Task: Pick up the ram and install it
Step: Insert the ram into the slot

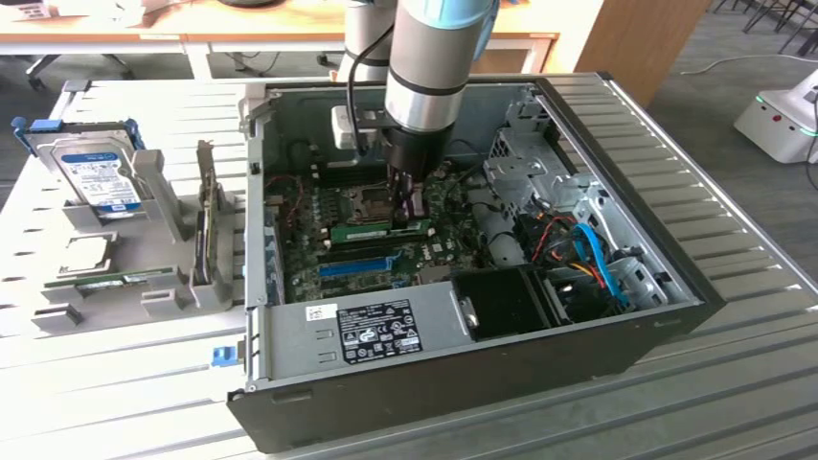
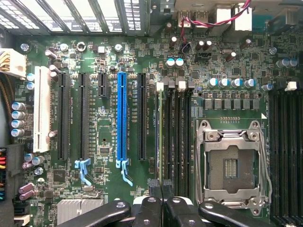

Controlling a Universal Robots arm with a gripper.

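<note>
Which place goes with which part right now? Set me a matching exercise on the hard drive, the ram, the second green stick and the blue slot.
Things:
1. hard drive
2. ram
3. second memory stick
4. blue expansion slot

Places:
A. on the motherboard, between black slots
B. outside the case, lying low in the grey holder
C. inside the case, under the gripper
D. outside the case, propped upright in the grey holder

Pairs: 1-D, 2-C, 3-B, 4-A
</note>
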